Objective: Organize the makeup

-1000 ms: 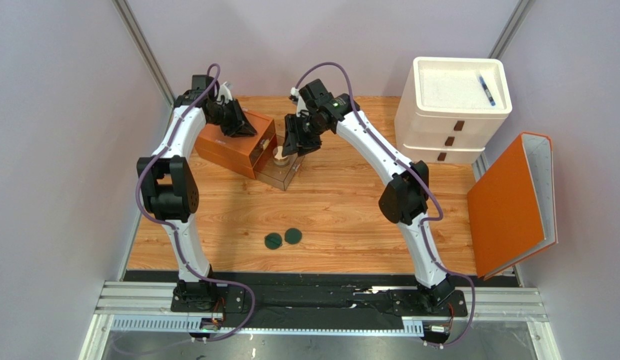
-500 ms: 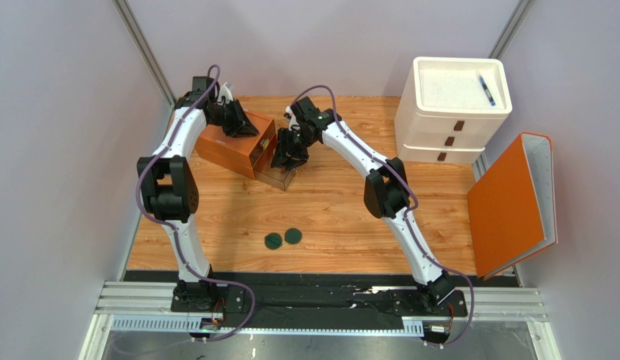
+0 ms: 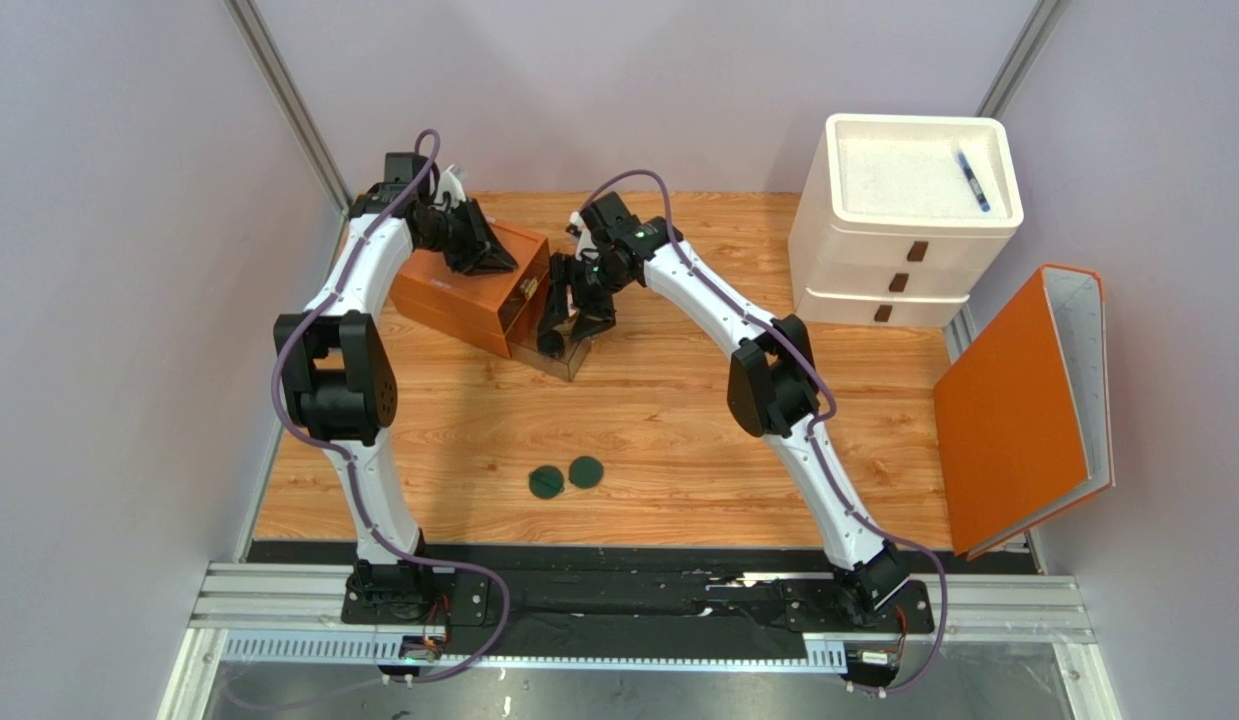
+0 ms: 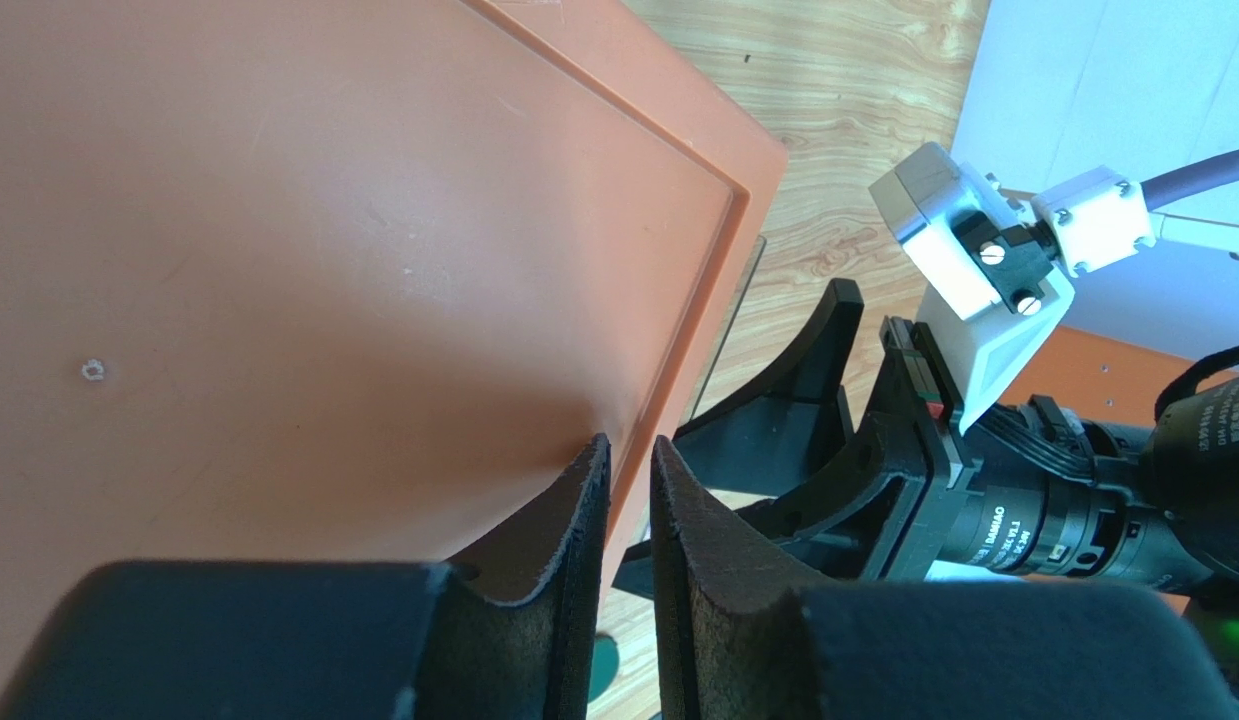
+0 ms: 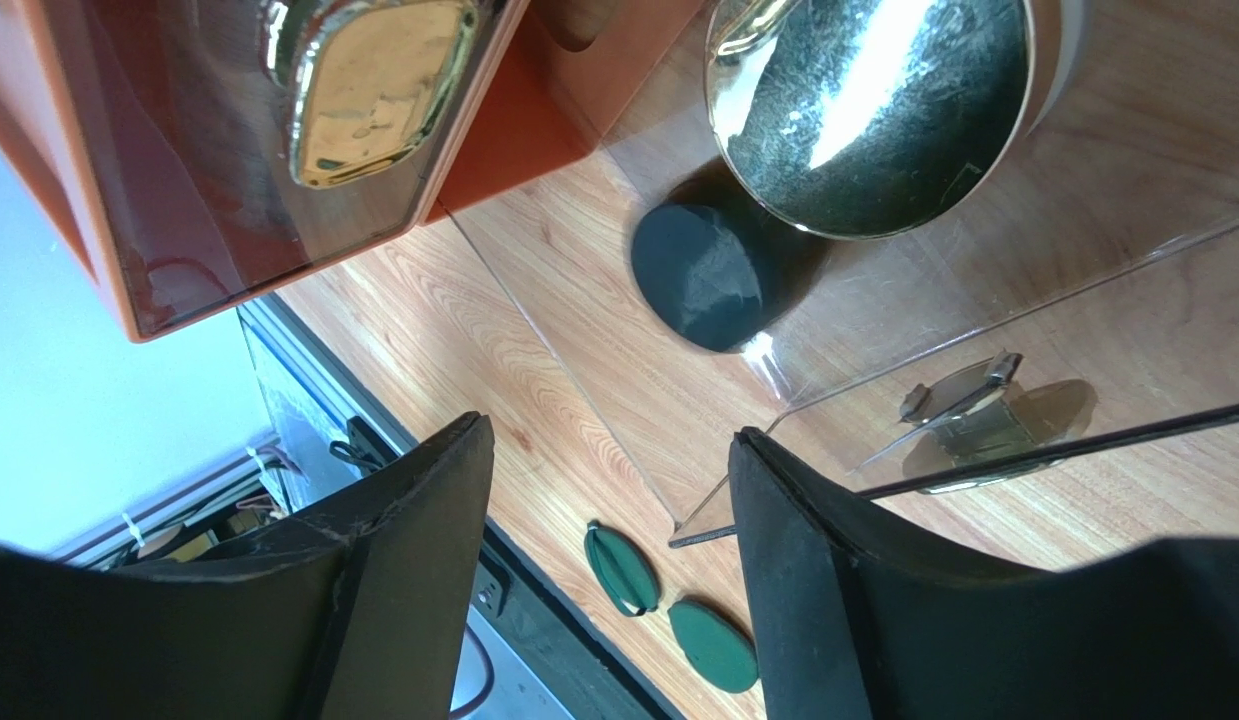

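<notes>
In the right wrist view a round jar with a shiny face and a black round cap sit inside the clear drawer. The drawer is pulled out of the orange drawer box. My right gripper hangs open just above the drawer, holding nothing. Two dark-green flat discs lie on the wood nearer the arm bases. My left gripper is nearly shut over the box's top, near its edge. In the top view the right gripper hides the jar.
A white three-drawer unit stands at the back right with a blue pen in its top tray. An open orange binder leans at the right edge. Bare wood lies around the green discs.
My right gripper came down and left over the clear drawer with the tan jar. Its jaws have widened and the jar now rests in the drawer. The left arm has not moved.
</notes>
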{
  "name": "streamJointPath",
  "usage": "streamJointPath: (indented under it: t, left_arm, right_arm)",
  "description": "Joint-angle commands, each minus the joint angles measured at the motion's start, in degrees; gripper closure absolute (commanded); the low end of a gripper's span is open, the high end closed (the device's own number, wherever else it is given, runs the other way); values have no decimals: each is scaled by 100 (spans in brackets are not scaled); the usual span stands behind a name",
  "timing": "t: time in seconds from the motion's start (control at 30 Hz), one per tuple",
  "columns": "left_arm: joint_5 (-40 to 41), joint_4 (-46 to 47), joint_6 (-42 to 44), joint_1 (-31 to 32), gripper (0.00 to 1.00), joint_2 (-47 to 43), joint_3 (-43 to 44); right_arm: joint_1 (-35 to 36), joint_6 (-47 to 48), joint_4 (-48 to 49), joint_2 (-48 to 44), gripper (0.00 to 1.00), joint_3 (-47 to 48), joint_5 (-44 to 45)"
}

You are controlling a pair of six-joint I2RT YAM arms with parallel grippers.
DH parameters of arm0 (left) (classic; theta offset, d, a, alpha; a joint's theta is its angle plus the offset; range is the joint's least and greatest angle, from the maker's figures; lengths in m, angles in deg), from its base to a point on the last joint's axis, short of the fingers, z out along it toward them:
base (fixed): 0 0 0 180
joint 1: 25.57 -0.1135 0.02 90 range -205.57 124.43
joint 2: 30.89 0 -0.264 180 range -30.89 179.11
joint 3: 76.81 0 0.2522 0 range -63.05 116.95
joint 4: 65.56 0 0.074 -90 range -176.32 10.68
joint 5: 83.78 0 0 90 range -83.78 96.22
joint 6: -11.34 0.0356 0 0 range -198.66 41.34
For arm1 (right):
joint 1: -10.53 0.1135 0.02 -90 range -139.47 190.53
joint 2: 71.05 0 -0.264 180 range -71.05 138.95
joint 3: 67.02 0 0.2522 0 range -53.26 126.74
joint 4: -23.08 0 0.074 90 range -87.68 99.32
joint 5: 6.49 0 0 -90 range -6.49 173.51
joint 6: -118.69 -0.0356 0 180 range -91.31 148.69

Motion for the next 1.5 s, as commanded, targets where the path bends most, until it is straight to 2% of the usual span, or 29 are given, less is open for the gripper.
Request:
streamJointPath:
  t: [0.0, 0.17, 0.27, 0.43, 0.5, 0.63, 0.93, 1.07, 1.13, 1.33, 1.43, 1.47]
  left_arm:
    - [556, -470, 178, 1, 75, 123, -94]
    - [556, -505, 195, 1, 76, 124, -50]
    - [530, -514, 187, 1, 76, 141, -6]
    - [486, -523, 195, 1, 75, 220, 56]
    - [460, -540, 213, 1, 75, 281, 90]
    - [424, -610, 283, 1, 75, 326, 126]
    - [293, -900, 397, 1, 76, 422, 372]
    - [222, -1041, 450, 1, 76, 457, 503]
    - [205, -1085, 459, 1, 76, 466, 547]
    - [108, -1199, 503, 1, 75, 624, 732]
    - [117, -1226, 547, 1, 76, 651, 776]
    - [125, -1226, 547, 1, 75, 651, 794]
  right_arm:
    - [-4, 41, 104, -480, 37, 261, -26]
    - [-56, 453, -169, -971, 36, 112, 96]
    - [-74, 919, -301, -1533, 37, -414, 62]
    - [57, 2026, -572, -2289, 37, -1882, -123]
    - [250, 2482, -853, -2501, 37, -2364, 192]
    - [680, 2713, -820, -2791, 37, -3070, 641]
    - [1516, 2819, -960, -2159, 39, -3045, 1466]
    - [1745, 2810, -1048, -1772, 41, -3035, 1661]
    - [1885, 2757, -1048, -1640, 42, -3070, 2036]
    - [2035, 2652, -662, -1377, 44, -3317, 2521]
    - [2035, 2625, -600, -1297, 51, -3343, 2549]
    - [2035, 2599, -591, -1245, 65, -3352, 2549]
